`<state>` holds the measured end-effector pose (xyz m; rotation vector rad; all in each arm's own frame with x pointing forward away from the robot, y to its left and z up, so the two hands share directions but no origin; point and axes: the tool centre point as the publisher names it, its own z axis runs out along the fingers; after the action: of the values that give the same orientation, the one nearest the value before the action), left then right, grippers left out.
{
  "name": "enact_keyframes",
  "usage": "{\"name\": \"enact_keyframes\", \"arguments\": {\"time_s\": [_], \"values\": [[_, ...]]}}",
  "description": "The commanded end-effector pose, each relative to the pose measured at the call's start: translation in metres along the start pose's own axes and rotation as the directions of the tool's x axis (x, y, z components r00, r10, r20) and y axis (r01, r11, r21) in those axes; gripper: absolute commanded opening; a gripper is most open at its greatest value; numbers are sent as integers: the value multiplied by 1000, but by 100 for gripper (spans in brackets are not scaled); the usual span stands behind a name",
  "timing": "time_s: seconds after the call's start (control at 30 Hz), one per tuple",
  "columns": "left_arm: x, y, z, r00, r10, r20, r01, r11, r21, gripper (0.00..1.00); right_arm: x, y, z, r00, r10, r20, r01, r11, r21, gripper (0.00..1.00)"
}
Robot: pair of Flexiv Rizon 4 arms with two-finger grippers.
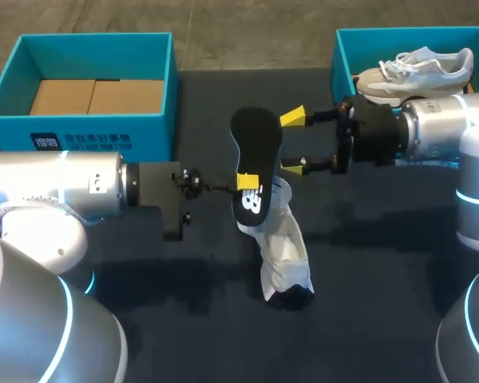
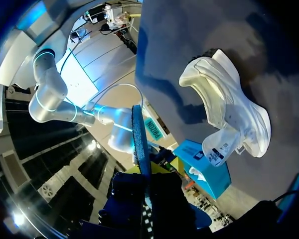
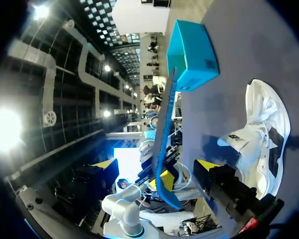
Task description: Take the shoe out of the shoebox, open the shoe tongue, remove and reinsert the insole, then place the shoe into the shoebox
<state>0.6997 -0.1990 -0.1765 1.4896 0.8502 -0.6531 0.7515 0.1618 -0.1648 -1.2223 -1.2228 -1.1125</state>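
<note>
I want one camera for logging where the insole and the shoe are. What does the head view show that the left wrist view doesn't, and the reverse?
Head view only: the left shoebox with cardboard inside, and the broad face of the black insole.

Left wrist view only: a clear look at the opening and inner lining of the white shoe, and the insole seen edge-on.

Both: the insole gripped in the left end effector, and the white shoe lying on the dark table.
</note>
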Motion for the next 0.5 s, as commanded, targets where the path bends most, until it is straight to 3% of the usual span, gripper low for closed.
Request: {"name": "enact_keyframes", "arguments": {"time_s": [0.03, 0.27, 0.37, 0.5], "values": [[-4, 0, 1, 1000, 8, -9, -8, 1000, -8, 0, -3, 2, 4, 1000, 0, -4, 0, 1000, 10, 100], [-4, 0, 2, 1000, 9, -18, -10, 1000, -7, 0, -1, -2, 6, 1000, -11, -6, 11, 1000, 15, 98], [-4, 0, 2, 1000, 9, -18, -10, 1000, -7, 0, 1, -3, 8, 1000, -13, -8, 13, 1000, 17, 80], [-4, 0, 2, 1000, 9, -18, -10, 1000, -7, 0, 4, -5, 12, 1000, -11, -13, 11, 1000, 16, 76]]}}
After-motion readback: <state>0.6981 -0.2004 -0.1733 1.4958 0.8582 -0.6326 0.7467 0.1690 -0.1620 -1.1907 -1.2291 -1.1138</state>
